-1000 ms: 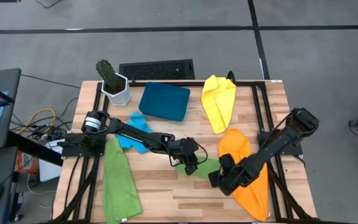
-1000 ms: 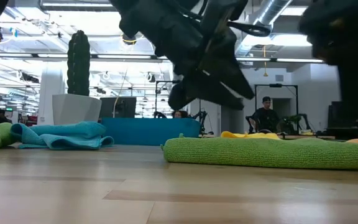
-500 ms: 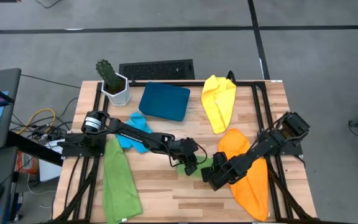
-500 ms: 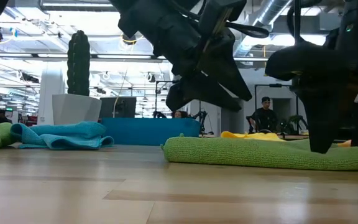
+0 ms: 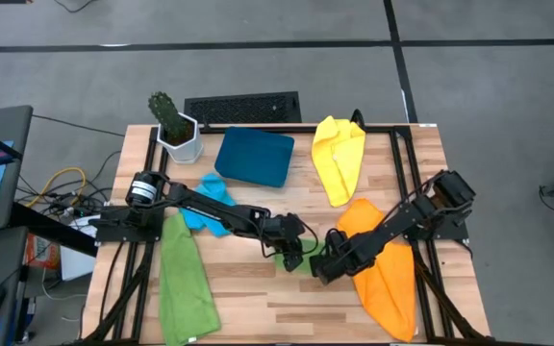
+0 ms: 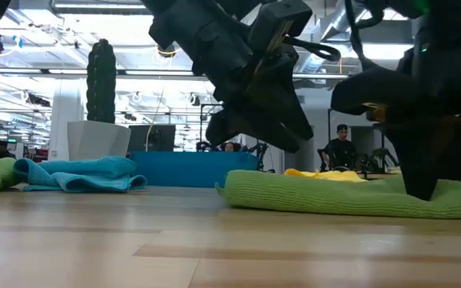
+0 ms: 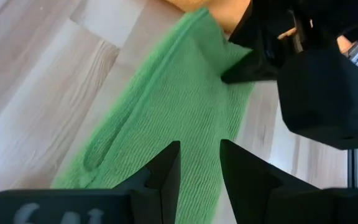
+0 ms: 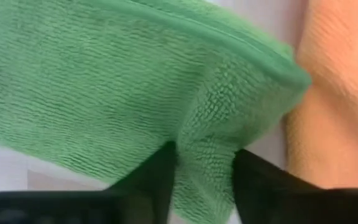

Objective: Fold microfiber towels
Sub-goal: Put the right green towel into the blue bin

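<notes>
While five towels lie on the counter (image 5: 258, 288), two green, one blue, one yellow, one orange, the left gripper (image 5: 291, 258) hangs empty and the right gripper (image 5: 321, 266) closes on the middle green towel (image 6: 334, 194).

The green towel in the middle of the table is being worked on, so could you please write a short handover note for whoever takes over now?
Left claw: over the middle green towel, fingers apart and empty.
Right claw: at that towel's other end, fingers around its edge, beside the orange towel.
Elsewhere: second green towel at the front left, sky-blue towel under the left arm, yellow towel at the back right.
Done: no towel looks neatly folded.
Left: fold the middle green towel, then the other four.
</notes>
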`<state>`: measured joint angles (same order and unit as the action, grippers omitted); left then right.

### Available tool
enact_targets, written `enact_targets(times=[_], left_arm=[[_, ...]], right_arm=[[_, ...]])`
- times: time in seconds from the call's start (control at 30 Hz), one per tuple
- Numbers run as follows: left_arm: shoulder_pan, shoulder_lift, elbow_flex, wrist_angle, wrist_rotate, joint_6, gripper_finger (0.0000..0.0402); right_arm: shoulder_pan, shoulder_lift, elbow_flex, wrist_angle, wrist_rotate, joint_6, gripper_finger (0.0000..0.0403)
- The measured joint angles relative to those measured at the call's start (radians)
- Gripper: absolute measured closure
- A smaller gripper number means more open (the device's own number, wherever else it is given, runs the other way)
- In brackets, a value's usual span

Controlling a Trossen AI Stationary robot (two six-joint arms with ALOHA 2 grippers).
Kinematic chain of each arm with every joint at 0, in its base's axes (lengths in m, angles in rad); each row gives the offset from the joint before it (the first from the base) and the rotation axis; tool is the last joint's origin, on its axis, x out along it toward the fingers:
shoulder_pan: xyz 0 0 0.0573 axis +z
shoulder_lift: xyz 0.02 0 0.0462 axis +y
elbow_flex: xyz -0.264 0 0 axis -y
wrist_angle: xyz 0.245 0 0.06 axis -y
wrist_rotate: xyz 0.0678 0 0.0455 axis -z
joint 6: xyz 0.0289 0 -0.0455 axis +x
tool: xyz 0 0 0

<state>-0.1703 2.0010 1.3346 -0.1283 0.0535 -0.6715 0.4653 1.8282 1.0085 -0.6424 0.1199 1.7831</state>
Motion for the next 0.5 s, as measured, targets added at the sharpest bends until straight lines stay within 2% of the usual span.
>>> enact_targets(times=[0.13, 0.2, 0.33, 0.5], left_arm=[[0.002, -0.012, 0.0, -0.03, 0.099, -0.018, 0.0297], [0.003, -0.033, 0.0, -0.071, 0.162, -0.022, 0.0297], [0.003, -0.118, 0.0, -0.203, 0.217, -0.024, 0.0297], [0.0, -0.308, 0.0, -0.356, 0.178, -0.031, 0.0297]], right_arm=[[-0.013, 0.001, 0.0, 0.021, 0.021, -0.088, 0.035], [-0.019, -0.003, -0.001, 0.036, 0.039, -0.128, 0.0379], [-0.046, -0.036, -0.005, 0.038, 0.056, -0.194, 0.038], [-0.126, -0.132, -0.006, 0.033, 0.063, -0.314, 0.038]])
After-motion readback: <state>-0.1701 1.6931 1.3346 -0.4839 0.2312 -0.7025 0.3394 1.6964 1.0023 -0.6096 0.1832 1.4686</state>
